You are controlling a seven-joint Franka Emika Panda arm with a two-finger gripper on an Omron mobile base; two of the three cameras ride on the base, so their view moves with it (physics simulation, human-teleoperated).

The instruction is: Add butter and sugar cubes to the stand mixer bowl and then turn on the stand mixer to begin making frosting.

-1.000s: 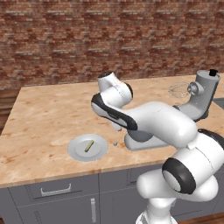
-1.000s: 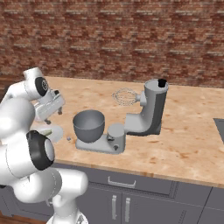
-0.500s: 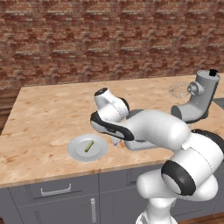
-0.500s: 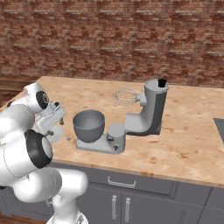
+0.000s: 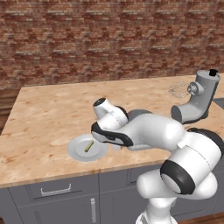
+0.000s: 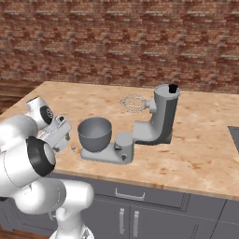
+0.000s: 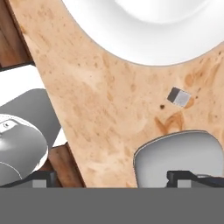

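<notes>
Table: a broad wooden top against a brick wall; wide bare room toward 9 and 12 o'clock in the left base view. Its front edge runs just below the plate, and a dark strip cuts in at the far right.
Stand mixer: grey, with its head tilted up, the wire whisk out toward 9 o'clock and a small black knob on top. Its flat base reaches toward 7 o'clock in the right base view. In the left base view the arm hides that base.
Stand mixer bowl: deep, round, grey metal with a smooth rim, seated upright on the mixer's base. I cannot see what is inside it.
Plate: flat and pale, near the table's front edge at 9 o'clock of the hand. In the hand view it is cut off at the top.
Gripper: low over the table at 9 o'clock of the bowl, its jaws spread as wide as they go and holding nothing. The fingertips are hard to make out in the base views.
Butter: a thin olive-yellow stick lying slantwise on the plate.
Sugar cubes: one tiny pale grey cube on bare wood in the hand view, between the plate's rim and a grey rounded shape at the bottom. In the right base view it is a speck between the gripper and the mixer's base.
</notes>
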